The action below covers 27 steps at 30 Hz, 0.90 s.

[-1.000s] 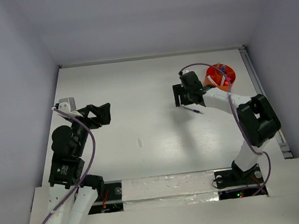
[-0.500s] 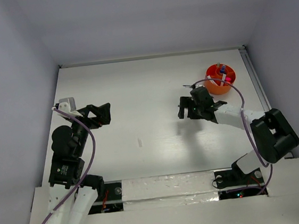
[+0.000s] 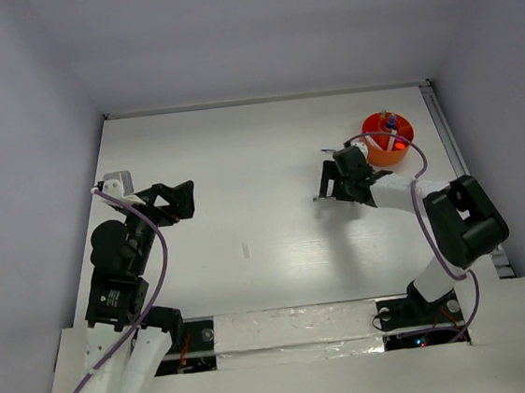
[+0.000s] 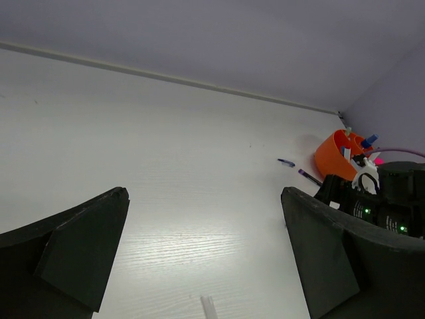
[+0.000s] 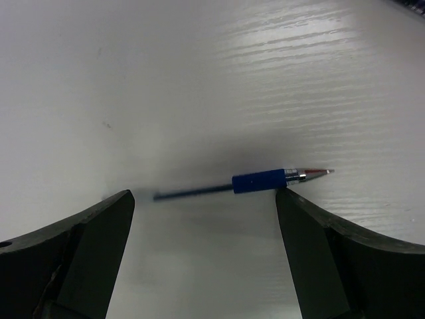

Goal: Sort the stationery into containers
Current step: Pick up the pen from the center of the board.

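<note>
A blue-gripped pen (image 5: pixel 259 181) with a silver tip lies flat on the white table. My right gripper (image 5: pixel 204 199) is open just above it, one finger on each side, touching nothing. In the top view the right gripper (image 3: pixel 327 188) covers the pen, a short way left of the orange cup (image 3: pixel 377 154). The cup (image 4: pixel 331 159) holds several pink and blue items. Two short dark-blue pieces (image 4: pixel 287 163) lie on the table left of the cup. My left gripper (image 3: pixel 186 201) is open and empty at the table's left; in its wrist view the left gripper (image 4: pixel 204 199) frames table with a small white sliver on it.
A small white sliver (image 3: pixel 246 250) lies mid-table between the arms, the same sliver (image 4: pixel 208 307) showing low in the left wrist view. Grey walls close the table at the back and sides. A purple cable (image 3: pixel 419 194) loops along the right arm.
My right gripper opened wider and dropped from beside the cup toward me onto the pen, which now lies between its fingers. The left arm has not moved.
</note>
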Available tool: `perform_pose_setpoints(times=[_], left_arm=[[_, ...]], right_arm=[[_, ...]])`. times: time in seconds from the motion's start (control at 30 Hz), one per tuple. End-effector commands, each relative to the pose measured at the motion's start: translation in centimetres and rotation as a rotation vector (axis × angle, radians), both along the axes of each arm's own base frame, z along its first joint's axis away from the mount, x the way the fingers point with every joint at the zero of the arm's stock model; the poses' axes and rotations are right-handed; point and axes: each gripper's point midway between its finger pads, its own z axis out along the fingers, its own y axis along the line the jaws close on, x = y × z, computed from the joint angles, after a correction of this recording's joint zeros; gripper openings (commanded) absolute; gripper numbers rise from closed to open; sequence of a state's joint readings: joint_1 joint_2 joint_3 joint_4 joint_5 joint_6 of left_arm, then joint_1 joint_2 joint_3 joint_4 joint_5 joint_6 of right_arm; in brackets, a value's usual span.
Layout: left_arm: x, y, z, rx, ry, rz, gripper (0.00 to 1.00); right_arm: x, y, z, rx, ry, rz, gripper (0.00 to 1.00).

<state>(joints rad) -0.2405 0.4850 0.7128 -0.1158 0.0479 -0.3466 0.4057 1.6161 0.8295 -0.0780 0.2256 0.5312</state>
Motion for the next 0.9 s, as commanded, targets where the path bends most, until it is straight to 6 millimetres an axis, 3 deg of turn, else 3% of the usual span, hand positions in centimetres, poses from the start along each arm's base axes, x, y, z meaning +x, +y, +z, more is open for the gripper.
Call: perform_pose_setpoints(times=[0.0,0.2,0.3,0.4,0.5,0.57,0.67,0.87], left_arm=[[0.0,-0.1,1.5,-0.016,-0.053,-0.006,0.99],[0.1,-0.2,1.4,-0.015,-0.048,-0.008,0.99],[0.1,-0.2,1.4,-0.014,-0.049,-0.006,0.99],[0.2,-0.2,1.4,-0.014,-0.049,-0.006,0.99],[0.2,-0.2,1.3,-0.013,-0.047,-0.008,0.99],[0.2,-0.2,1.3,-0.013,-0.046,-0.008,0.99],[0.3,-0.3,1.3,-0.014,-0.044,-0.011,0.99],[0.2,-0.3,1.4,-0.017,-0.048,-0.012,0.99]], right_arm=[[2.4,-1.1,1.1,-0.030,-0.058,-0.058,0.94],[3.4,-1.7,0.9,-0.101,-0.034,-0.058,0.90],[3.4,-1.6,0.1,-0.117,-0.005,-0.044,0.82],[2.8,-1.8,-0.4,-0.133,0.023,-0.032,0.72],[1.7,-2.0,-1.0,-0.138,0.053,-0.010,0.70],[0.6,-2.3,-1.2,-0.147,0.073,0.002,0.70],[-0.1,-1.9,-0.9,-0.125,0.081,0.045,0.81],[0.9,-2.4,1.5,-0.157,0.034,0.030,0.92]])
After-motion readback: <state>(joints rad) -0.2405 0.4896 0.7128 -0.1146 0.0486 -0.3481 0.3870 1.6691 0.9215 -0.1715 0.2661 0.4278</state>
